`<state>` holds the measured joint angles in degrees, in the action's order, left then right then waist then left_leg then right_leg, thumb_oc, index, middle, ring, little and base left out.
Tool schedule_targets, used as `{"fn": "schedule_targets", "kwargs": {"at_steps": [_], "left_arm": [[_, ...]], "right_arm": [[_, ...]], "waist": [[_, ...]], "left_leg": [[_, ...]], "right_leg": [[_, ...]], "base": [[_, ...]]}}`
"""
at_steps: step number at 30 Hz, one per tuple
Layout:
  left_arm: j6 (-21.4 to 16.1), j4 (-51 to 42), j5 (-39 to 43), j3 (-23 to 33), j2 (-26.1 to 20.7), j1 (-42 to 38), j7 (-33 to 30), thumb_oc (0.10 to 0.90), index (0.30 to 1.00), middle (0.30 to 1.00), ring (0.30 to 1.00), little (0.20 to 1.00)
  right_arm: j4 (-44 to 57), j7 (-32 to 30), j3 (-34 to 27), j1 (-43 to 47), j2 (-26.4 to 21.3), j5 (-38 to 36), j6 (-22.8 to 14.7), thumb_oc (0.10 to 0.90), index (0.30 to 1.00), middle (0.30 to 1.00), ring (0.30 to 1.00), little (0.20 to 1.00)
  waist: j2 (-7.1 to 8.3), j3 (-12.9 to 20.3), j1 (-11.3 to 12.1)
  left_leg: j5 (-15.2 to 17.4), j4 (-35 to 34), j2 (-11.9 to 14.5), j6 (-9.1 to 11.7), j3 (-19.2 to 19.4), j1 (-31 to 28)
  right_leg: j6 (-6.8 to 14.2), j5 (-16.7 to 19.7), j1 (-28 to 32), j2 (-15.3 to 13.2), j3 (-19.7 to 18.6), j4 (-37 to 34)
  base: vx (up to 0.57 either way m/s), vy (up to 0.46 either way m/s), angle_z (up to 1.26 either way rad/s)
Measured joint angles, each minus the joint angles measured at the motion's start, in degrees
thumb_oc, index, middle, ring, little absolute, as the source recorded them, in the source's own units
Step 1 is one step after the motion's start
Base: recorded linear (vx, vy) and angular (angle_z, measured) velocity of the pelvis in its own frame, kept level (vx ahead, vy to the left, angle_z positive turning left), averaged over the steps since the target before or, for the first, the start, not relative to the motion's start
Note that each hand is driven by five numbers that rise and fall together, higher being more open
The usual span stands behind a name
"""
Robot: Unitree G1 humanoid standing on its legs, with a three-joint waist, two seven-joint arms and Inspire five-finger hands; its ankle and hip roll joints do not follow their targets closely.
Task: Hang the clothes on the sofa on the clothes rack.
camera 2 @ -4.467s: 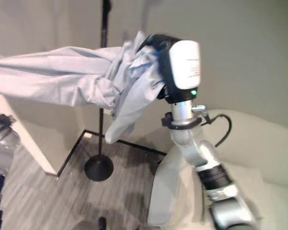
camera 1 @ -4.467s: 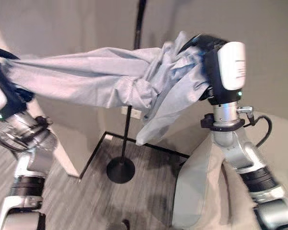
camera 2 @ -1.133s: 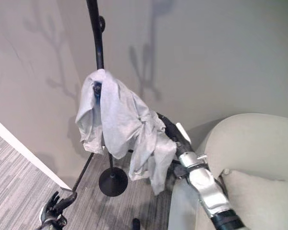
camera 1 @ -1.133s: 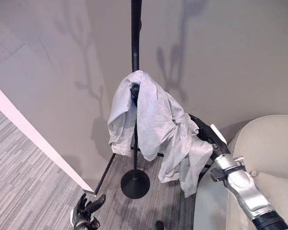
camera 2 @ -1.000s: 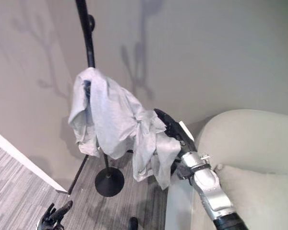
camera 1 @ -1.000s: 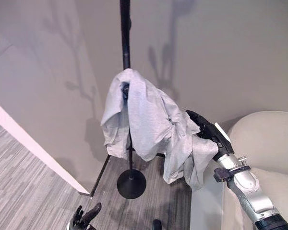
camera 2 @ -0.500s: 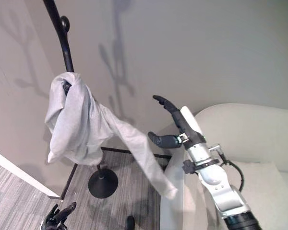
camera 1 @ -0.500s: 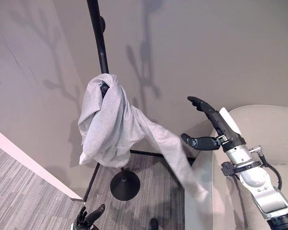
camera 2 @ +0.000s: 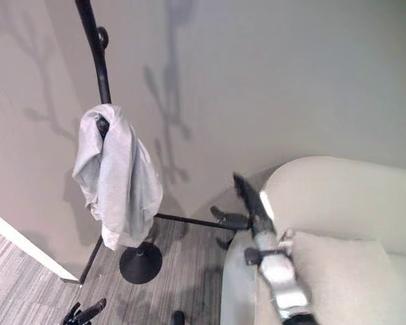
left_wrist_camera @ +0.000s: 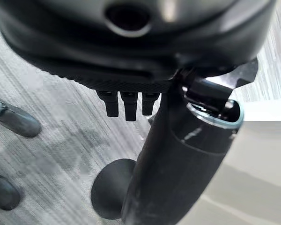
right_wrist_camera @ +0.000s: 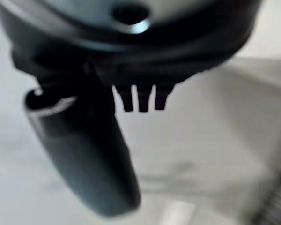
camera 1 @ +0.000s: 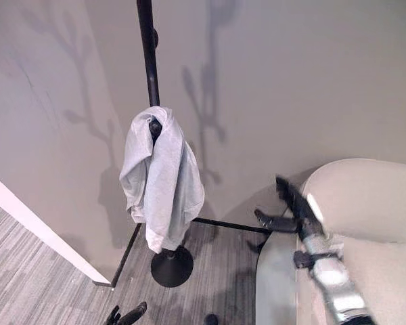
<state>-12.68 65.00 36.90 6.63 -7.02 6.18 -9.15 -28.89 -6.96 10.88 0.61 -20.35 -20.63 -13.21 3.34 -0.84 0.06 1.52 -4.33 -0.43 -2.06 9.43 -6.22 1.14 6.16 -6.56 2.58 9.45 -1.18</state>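
Cloth (camera 1: 161, 177) drapes the rack (camera 1: 147, 54) peg; right robot hand (camera 1: 289, 208), fingers spread and empty, should withdraw clear without snagging it.

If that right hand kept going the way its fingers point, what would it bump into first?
Most likely the grey wall. The right hand points up and away beside the sofa, well to the side of the shirt on the rack; depth is uncertain.
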Motion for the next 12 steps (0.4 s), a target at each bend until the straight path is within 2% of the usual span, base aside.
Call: {"fn": "schedule_targets", "kwargs": {"at_steps": [1,2,3,4,6,7,8,10,11,12], "left_arm": [[0.24,0.45,0.03,-0.87,-0.02,0.02,0.00,0.800,0.900,0.900,0.900,0.900],[0.66,2.60,-0.20,-2.07,-0.47,-0.27,0.63,0.800,0.900,0.900,0.900,0.900],[1.31,3.65,-0.65,-2.40,-0.71,-1.23,1.19,0.800,0.900,0.900,0.900,0.900],[1.97,4.47,-1.12,-2.39,-0.60,-1.49,1.45,0.800,0.900,0.900,0.900,0.900],[2.03,6.87,-1.51,-2.12,-0.66,-2.05,1.98,0.800,0.900,0.900,0.900,0.900],[2.03,8.22,-1.51,-2.06,-0.78,-1.90,1.80,0.800,0.900,0.900,0.900,0.900],[2.14,8.92,-1.52,-2.10,-0.78,-1.90,1.66,0.800,0.900,0.900,0.900,0.900],[2.38,9.06,-1.53,-2.17,-0.80,-2.09,1.62,0.800,0.900,0.900,0.900,0.900],[2.38,9.07,-1.53,-2.28,-0.82,-2.21,1.62,0.800,0.900,0.900,0.900,0.900],[2.40,9.07,-1.50,-2.74,-0.88,-2.34,1.72,0.800,0.900,0.900,0.900,0.900]], "right_arm": [[-5.98,0.48,1.19,0.18,1.71,-4.38,0.29,0.800,0.900,0.900,0.900,0.900],[-15.02,1.09,3.68,0.18,4.54,-9.84,0.88,0.800,0.900,0.900,0.900,0.900],[-20.32,1.46,4.52,0.45,5.96,-12.24,2.03,0.800,0.900,0.900,0.900,0.900],[-23.36,2.02,6.98,-0.45,6.64,-14.09,5.51,0.800,0.900,0.900,0.900,0.900],[-29.40,3.81,7.72,-2.08,9.98,-16.81,6.76,0.800,0.900,0.900,0.900,0.900],[-33.16,4.37,6.93,-2.06,12.58,-19.43,7.10,0.800,0.900,0.900,0.900,0.900],[-35.04,5.10,6.02,-1.29,13.11,-21.12,7.90,0.800,0.900,0.900,0.900,0.900],[-36.61,5.48,2.89,-0.67,13.94,-25.76,7.85,0.800,0.900,0.900,0.900,0.900],[-37.83,5.54,1.24,0.03,14.18,-27.52,7.58,0.800,0.900,0.900,0.900,0.900],[-38.58,5.51,0.60,0.36,14.44,-28.75,7.57,0.800,0.900,0.900,0.900,0.900]], "waist": [[-0.39,0.07,0.05],[-0.71,0.15,0.61],[-0.08,0.59,0.82],[-0.57,0.38,1.47],[-1.09,-0.53,2.95],[-1.18,-0.55,3.54],[-1.07,-0.61,3.97],[-0.75,-0.69,3.95],[-0.08,-0.83,3.84],[0.10,-0.66,3.85]], "left_leg": [[-0.06,-0.08,0.32,0.09,-0.24,-0.45],[-0.03,-0.08,0.56,0.16,-0.96,-0.55],[0.12,0.07,0.53,0.37,-1.56,-0.69],[0.46,0.48,0.47,0.92,-2.46,-0.33],[1.37,1.38,0.54,1.96,-4.10,0.14],[1.94,2.50,0.74,2.60,-5.88,0.42],[2.13,3.46,1.00,3.02,-6.86,0.84],[1.97,4.87,3.09,4.14,-7.01,1.86],[1.58,5.20,3.60,5.10,-6.93,2.37],[1.55,5.49,3.64,5.15,-6.97,2.65]], "right_leg": [[0.08,-1.12,-0.64,0.05,0.75,1.38],[-0.71,-1.70,-0.47,0.19,1.41,1.55],[-1.58,-1.88,-0.08,0.31,1.74,1.11],[-2.82,-1.18,0.75,0.45,1.92,-0.44],[-5.73,0.98,3.31,0.93,1.56,-4.23],[-6.15,0.91,3.53,1.06,1.22,-4.24],[-6.26,0.78,3.72,1.00,1.14,-4.27],[-6.89,0.18,4.39,1.02,2.14,-4.64],[-6.69,-0.10,4.72,1.00,2.74,-4.65],[-6.24,-0.46,4.70,0.95,2.90,-4.65]], "base": [[-0.01,-0.006,0.18],[0.00,-0.002,0.25],[0.01,-0.005,0.31],[0.01,-0.007,0.23],[0.02,0.000,0.01],[0.02,0.007,-0.19],[0.02,0.004,-0.10],[0.03,0.004,0.19],[0.02,0.004,0.27],[0.02,0.004,0.22]]}}
